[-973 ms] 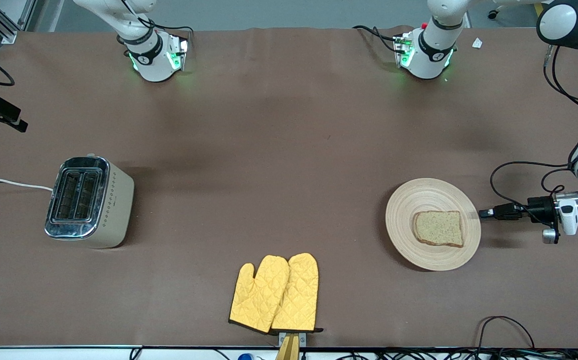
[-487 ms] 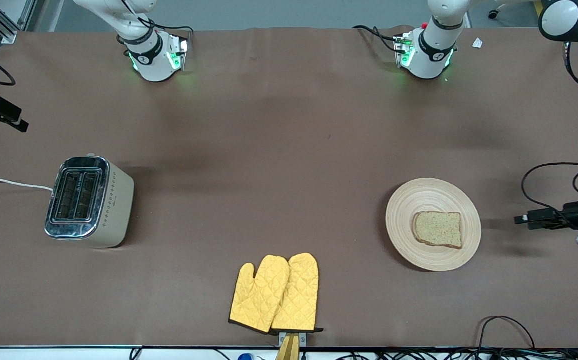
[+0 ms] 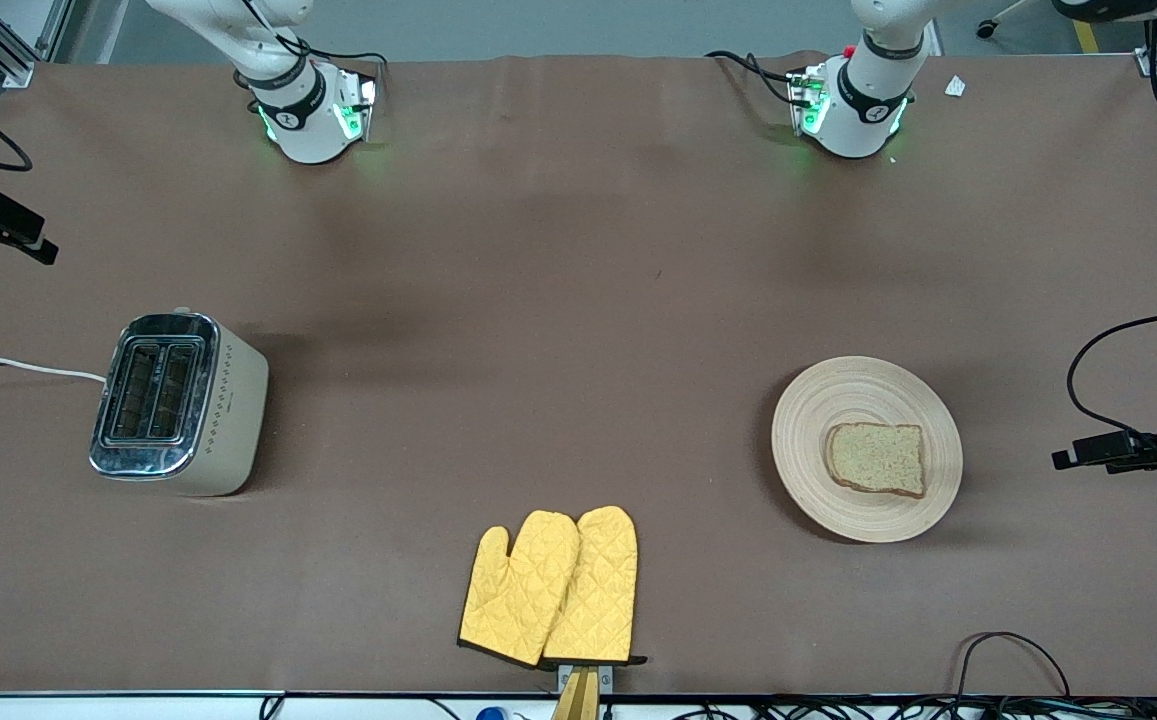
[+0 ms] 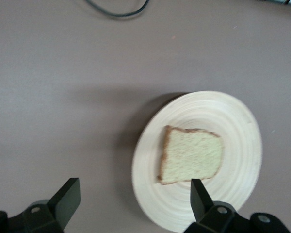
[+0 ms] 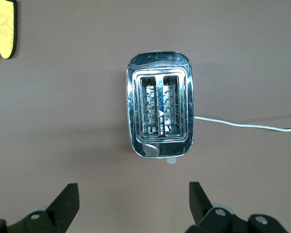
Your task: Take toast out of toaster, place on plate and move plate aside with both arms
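The toaster is seen empty under the released right pincer. The toast is laid on the plate, well apart from the toaster; the left pincer is held spread beside it. The task is judged done; only retreat is needed.

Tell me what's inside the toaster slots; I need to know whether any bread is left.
Both slots of the toaster show only bare wire racks from above, no bread. The one slice of toast lies on the plate. The very bottom of the slots is too dark to see.
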Available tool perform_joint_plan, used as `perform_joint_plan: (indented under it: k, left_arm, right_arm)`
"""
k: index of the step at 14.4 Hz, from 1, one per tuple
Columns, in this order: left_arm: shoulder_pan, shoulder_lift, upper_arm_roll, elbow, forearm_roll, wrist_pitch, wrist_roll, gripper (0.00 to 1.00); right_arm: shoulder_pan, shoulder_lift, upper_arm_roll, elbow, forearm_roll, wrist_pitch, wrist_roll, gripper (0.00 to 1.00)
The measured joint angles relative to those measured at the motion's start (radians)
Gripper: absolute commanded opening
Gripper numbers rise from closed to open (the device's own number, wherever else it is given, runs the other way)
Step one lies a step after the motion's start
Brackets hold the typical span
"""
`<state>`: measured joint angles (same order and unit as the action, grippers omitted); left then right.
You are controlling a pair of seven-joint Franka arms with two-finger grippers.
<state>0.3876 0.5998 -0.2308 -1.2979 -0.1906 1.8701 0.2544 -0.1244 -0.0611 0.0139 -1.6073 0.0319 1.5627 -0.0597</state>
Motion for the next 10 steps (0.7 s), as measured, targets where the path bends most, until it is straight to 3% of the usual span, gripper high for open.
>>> perform_joint_plan:
  k: [10]
  left_arm:
    - [-0.232,-0.169,-0.001,-0.012,0.182,-0.068,-0.377,1.00]
  right_arm:
    - [0.000,0.000,0.000,0.000,0.000,-0.002,0.000,1.00]
